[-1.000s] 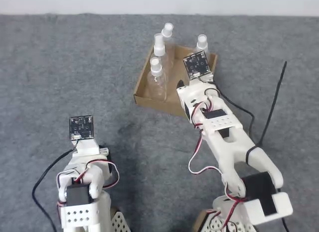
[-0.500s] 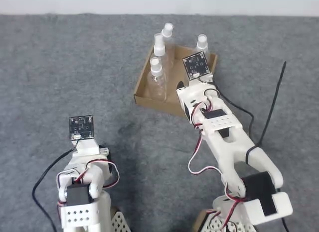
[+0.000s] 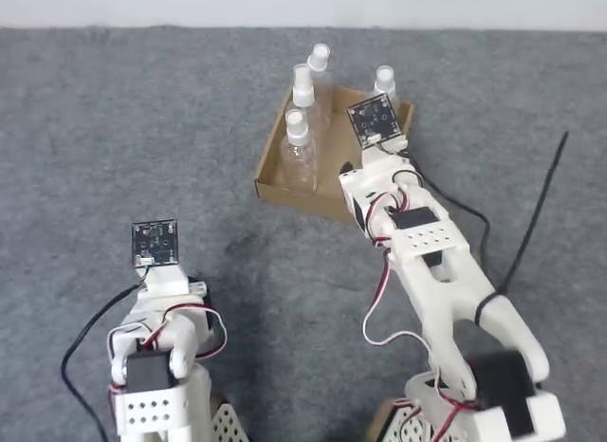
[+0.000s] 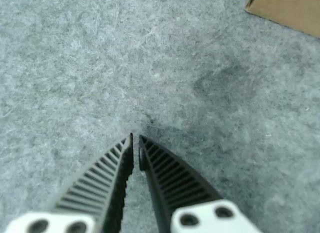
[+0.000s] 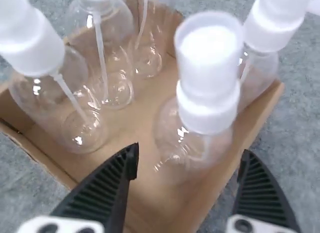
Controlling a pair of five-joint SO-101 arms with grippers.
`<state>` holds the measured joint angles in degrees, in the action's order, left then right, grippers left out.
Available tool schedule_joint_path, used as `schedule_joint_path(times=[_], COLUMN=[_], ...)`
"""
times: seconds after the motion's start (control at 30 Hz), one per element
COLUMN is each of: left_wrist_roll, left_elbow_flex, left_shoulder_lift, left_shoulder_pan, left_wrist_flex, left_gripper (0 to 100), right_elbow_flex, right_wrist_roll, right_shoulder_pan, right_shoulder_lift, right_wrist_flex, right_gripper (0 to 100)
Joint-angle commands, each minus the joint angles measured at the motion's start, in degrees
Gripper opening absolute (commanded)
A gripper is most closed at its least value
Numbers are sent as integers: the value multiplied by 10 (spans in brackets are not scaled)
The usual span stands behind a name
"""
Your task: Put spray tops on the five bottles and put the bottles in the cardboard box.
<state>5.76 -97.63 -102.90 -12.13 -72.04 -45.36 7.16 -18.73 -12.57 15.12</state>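
Presently, the cardboard box (image 3: 294,201) sits in the upper centre of the high view on grey carpet (image 3: 114,129). Five clear bottles (image 3: 298,156) stand upright inside it, each fitted with a white spray top (image 5: 207,78). The right arm (image 3: 427,262) extends from the lower right of that frame to the near right corner of the box. The right gripper (image 5: 189,152) hangs over the box with its fingers wide apart, one on either side of the nearest bottle (image 5: 197,133), and a gap shows at each side. The left arm (image 3: 156,300) stands at the lower left, well apart from the box. The left gripper (image 4: 136,139) points at bare carpet, its fingers drawn together with only a thin slit between them and nothing held.
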Motion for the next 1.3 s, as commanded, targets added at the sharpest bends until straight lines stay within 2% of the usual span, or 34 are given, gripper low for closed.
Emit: schedule_joint_path(times=[0.0,0.4,0.57,0.77,1.27], left_wrist_roll=[-4,-4,-4,-4,-4], left_elbow_flex=[11,11,11,11,11], left_shoulder_lift=[-13,-13,-13,-13,-13], left_shoulder_pan=[0,0,0,0,0], left_wrist_flex=[-4,-4,-4,-4,-4], left_gripper=[12,12,12,12,12], right_elbow_flex=[9,9,8,8,8], right_wrist_roll=[-6,-6,-6,-6,-6], right_shoulder_pan=[5,7,8,9,23], right_shoulder_lift=[-54,-95,-94,-95,-95], right_wrist_flex=[24,91,91,87,89], right_gripper=[262,260,257,165,162])
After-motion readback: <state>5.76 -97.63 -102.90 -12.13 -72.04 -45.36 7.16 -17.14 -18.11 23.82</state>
